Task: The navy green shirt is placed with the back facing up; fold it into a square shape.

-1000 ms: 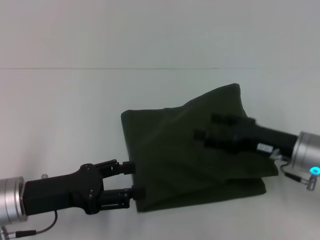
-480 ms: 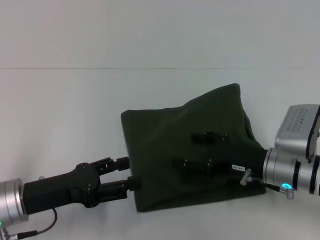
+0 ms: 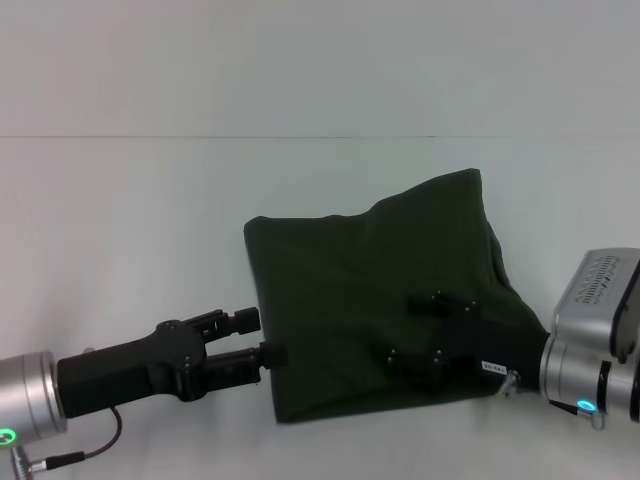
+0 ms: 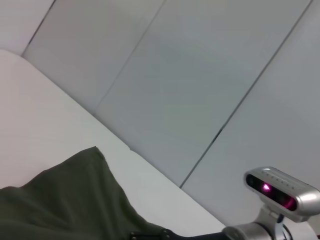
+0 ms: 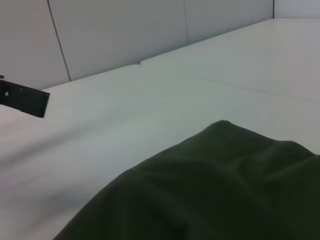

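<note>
The navy green shirt (image 3: 350,290) lies folded into a rough four-sided shape on the white table; its far right corner sticks out and up. Just off the shirt's near left edge my left gripper (image 3: 260,337) stands open, its fingertips beside the cloth with nothing between them. Over the shirt's near right part my right gripper (image 3: 408,332) is open too, black fingers (image 3: 438,302) spread above the fabric. The left wrist view shows the shirt (image 4: 65,200) and the right arm's wrist (image 4: 280,192). The shirt (image 5: 215,190) fills the right wrist view's foreground.
The white table (image 3: 130,220) stretches bare around the shirt, and a pale wall rises behind it (image 3: 320,60). One finger of the left gripper (image 5: 22,100) shows at the edge of the right wrist view.
My right gripper has drawn back across the shirt toward the near right. The left gripper stayed at about the same height at the shirt's left edge. The shirt's near right edge now lies flatter.
</note>
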You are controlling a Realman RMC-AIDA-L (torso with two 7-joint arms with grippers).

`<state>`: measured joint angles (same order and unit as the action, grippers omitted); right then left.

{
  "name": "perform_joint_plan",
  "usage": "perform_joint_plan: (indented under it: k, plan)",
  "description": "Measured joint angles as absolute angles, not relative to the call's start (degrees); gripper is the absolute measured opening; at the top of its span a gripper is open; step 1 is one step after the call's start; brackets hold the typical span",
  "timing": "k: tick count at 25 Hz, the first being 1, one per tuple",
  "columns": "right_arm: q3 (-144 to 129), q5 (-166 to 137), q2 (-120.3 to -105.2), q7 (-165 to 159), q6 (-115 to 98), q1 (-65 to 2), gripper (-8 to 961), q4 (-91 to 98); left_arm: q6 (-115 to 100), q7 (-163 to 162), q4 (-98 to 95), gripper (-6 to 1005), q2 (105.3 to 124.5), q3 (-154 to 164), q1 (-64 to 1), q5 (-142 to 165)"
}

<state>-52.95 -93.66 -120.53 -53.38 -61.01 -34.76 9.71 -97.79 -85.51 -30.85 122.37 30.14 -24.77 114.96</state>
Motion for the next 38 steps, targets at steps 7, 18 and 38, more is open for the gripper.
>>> perform_joint_plan:
  k: [7, 18, 38]
  plan:
    - [-49.33, -91.55, -120.25, -45.51, -70.62, -31.48, 946, 10.22, -91.69, -93.91, -30.85, 864, 122.65, 30.14, -26.56, 114.97]
    - [-45.79, -86.39, -120.25, -28.80, -83.77, -22.85, 946, 9.12, -76.92, -120.59, -29.02, 865, 120.16, 35.51, -32.66, 115.72]
    - [-46.13, -87.13, -119.71, -26.15, -85.08, -16.00, 946, 8.61, -57.50, -125.87, -23.40, 867, 121.53, 43.58, -38.87, 115.75]
